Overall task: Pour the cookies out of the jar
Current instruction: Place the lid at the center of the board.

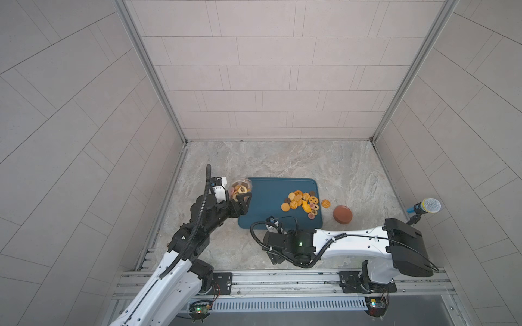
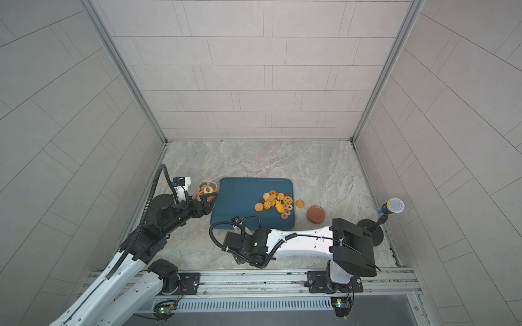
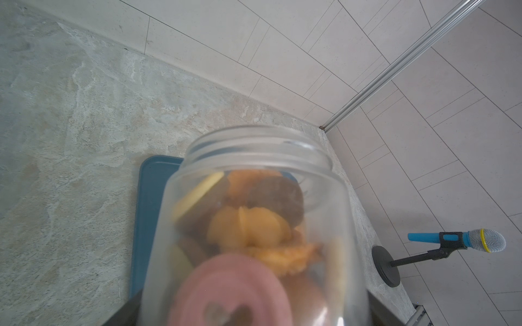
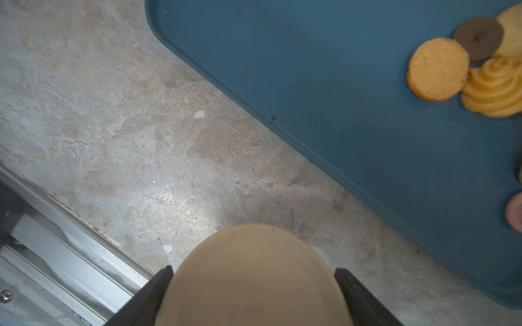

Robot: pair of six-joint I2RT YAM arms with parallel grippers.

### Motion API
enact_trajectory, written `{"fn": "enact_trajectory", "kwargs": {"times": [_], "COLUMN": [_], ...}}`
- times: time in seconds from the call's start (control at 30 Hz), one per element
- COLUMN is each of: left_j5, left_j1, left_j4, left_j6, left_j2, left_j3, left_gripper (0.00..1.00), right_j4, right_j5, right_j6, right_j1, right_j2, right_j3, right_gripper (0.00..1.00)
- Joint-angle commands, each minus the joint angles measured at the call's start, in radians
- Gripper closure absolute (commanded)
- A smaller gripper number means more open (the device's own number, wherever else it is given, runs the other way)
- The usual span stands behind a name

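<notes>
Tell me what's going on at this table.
The left gripper is clamped on a clear plastic jar, open and partly full of small round cookies, at the left edge of a dark blue rectangular tray. The right gripper holds a beige round lid just off the tray's near edge. A pile of cookies already lies on the tray; one orange swirled cookie sits off it on the marble, beside a reddish-brown round lid.

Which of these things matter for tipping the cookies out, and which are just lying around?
In use: jar, in the left end effector; cookies; blue tray; beige lid, in the right end effector.
Lying about: reddish-brown lid; microphone.
</notes>
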Motion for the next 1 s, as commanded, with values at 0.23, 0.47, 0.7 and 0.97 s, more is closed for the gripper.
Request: {"fn": "enact_trajectory", "kwargs": {"times": [0.23,0.47,0.7,0.97], "left_j5": [0.011,0.012,0.020,0.024], "left_j1": [0.005,0.005,0.005,0.005], "left_j4": [0.135,0.143,0.146,0.161], "left_j6": [-0.035,-0.046,-0.057,-0.069], "left_j2": [-0.044,-0.048,-0.050,-0.045], "left_j3": [-0.029,-0.039,-0.047,-0.061], "left_gripper": [1.00,1.00,1.00,1.00], "right_j4": [-0.011,-0.019,-0.033,-0.044], "right_j5": [-0.051,-0.050,-0.048,-0.037], "right_j6": [-0.026,-0.038,-0.029,-0.021], "right_j1": [-0.027,-0.029,-0.031,-0.031], "right_j2": [0.065,0.119,0.126,0.132], "right_j3": [0.027,0.054,0.054,0.053], "right_gripper": [1.00,1.00,0.90,0.54]}}
